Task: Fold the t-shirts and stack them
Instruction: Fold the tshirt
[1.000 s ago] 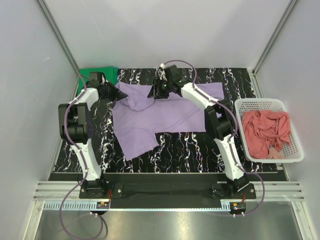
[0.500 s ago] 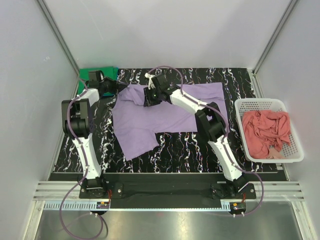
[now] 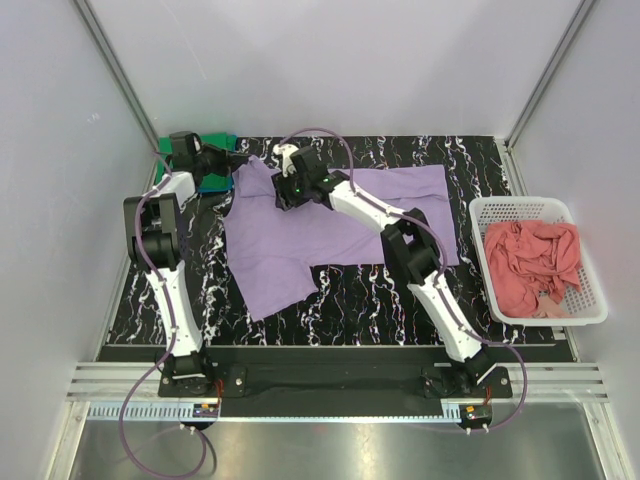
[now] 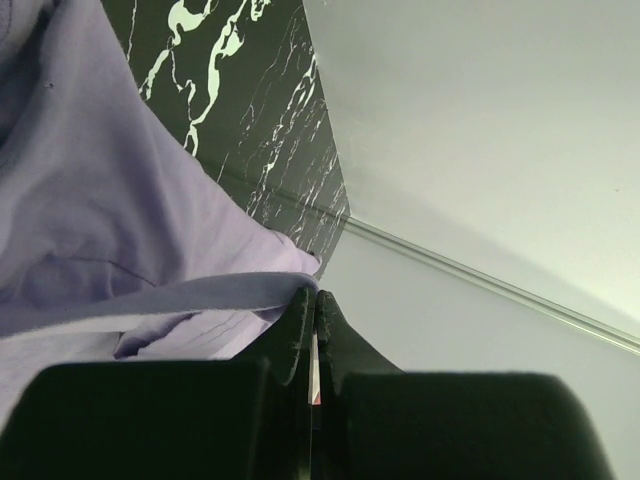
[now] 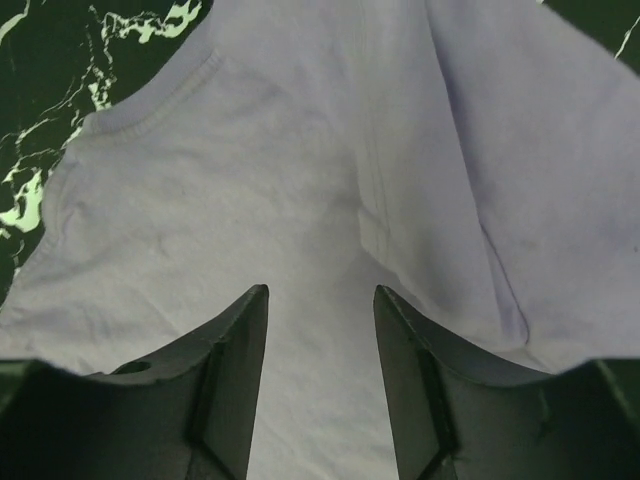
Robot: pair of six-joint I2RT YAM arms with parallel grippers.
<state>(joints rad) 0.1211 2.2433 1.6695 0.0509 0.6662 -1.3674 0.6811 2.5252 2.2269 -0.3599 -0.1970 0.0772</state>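
- Far left, back corner: a bright green t-shirt point(image 3: 218, 140) lies folded flat on top of something blue. The left arm covers most of it.
- Left gripper point(image 4: 311, 295): the fingers are pressed together, pinching a hemmed edge of the light purple t-shirt point(image 3: 300, 235). In the left wrist view the cloth runs away from the fingertips in a soft, raised fold. The pinch point itself is hidden between the fingers.
- Centre: the light purple t-shirt lies spread across the table, mostly flat. Its far-left corner is drawn toward the left gripper and one sleeve points to the near edge. Part of its far side is hidden under the right arm.
- Right gripper point(image 5: 320, 292): the fingers stand spread, nothing between them, directly above the far-left part of the purple shirt. A seam and a stitched hem are in view below. I cannot tell whether the fingertips touch the cloth.
- Far right: a salmon pink t-shirt point(image 3: 530, 262) lies crumpled inside the white lattice basket point(image 3: 520, 205), well apart from both grippers.
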